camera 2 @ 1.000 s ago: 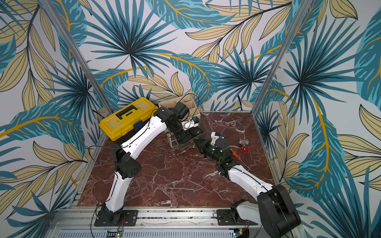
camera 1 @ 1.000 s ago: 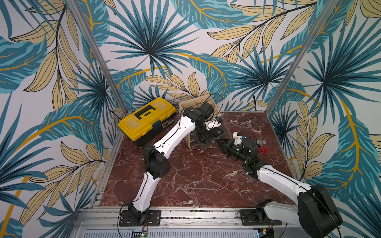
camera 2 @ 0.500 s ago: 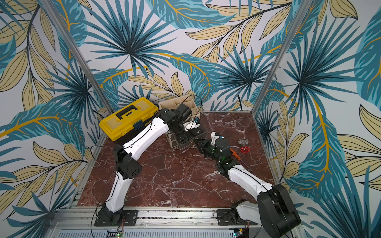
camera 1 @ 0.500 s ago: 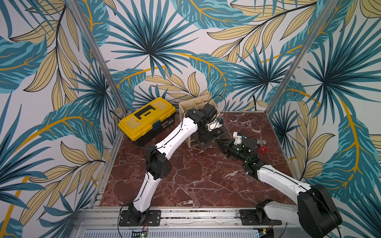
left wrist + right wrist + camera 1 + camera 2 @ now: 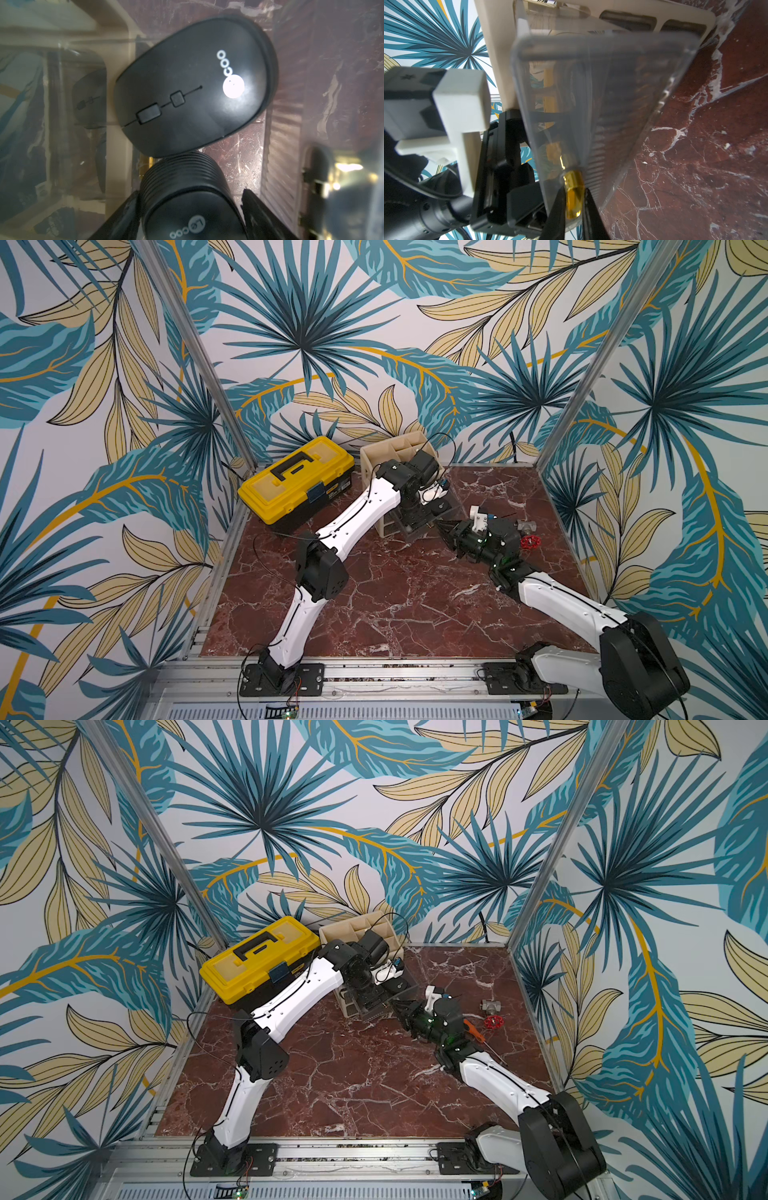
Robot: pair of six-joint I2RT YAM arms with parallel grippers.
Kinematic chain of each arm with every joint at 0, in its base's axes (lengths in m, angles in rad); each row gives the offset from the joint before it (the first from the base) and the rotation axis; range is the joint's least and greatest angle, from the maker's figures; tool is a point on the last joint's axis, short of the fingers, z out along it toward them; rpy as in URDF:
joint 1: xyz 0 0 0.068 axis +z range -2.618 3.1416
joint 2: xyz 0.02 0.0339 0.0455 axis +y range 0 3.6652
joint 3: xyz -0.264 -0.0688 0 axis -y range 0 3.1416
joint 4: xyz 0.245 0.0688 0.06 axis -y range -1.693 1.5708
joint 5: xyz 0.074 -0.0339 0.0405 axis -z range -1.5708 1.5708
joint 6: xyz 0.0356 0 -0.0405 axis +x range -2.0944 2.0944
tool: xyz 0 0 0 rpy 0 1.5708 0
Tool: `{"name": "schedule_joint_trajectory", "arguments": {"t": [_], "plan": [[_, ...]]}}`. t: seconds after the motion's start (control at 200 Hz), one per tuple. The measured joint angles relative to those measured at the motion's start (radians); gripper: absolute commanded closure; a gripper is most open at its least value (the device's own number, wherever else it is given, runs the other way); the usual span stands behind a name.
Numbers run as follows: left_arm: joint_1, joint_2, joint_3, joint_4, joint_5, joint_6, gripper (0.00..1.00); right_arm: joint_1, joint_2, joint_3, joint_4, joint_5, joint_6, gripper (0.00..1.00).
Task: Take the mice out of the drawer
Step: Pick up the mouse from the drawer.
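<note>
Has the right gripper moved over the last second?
No. The right gripper keeps its spot at the front of the drawer, shut on the drawer's gold knob.

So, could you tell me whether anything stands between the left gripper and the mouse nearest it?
Nothing visible does. In the left wrist view the left gripper straddles the nearer mouse directly; a second mouse lies just beyond it, not between. The right gripper pinches the gold knob of the drawer.
</note>
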Motion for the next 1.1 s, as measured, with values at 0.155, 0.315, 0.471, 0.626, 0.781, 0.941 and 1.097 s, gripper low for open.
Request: {"name": "schedule_joint_trajectory", "arguments": {"t": [0.155, 0.315, 0.471, 0.626, 0.781, 0.941, 1.097], "plan": [[-0.01, 0.0, 0.0, 0.023, 0.012, -0.005, 0.42, 0.001, 0.002, 0.002, 0.002, -0.004, 0.0, 0.94], [-0.01, 0.0, 0.0, 0.026, 0.011, -0.005, 0.45, 0.0, 0.003, 0.002, 0.002, -0.004, 0.0, 0.92], [-0.008, 0.0, 0.0, 0.026, 0.011, -0.005, 0.41, 0.0, 0.006, 0.002, 0.006, -0.005, 0.0, 0.88], [0.0, -0.01, -0.021, 0.027, 0.005, -0.004, 0.27, 0.001, 0.007, 0.002, 0.008, -0.005, 0.0, 0.84], [0.009, -0.023, -0.055, 0.033, 0.0, -0.002, 0.24, 0.0, 0.007, 0.003, 0.006, -0.004, -0.003, 0.79], [0.006, -0.031, -0.065, 0.03, -0.002, -0.005, 0.45, 0.002, 0.009, 0.01, 0.009, -0.005, -0.004, 0.73], [0.003, -0.032, -0.064, 0.028, -0.002, -0.016, 0.48, 0.003, 0.011, 0.015, -0.01, -0.008, -0.016, 0.56]]}}
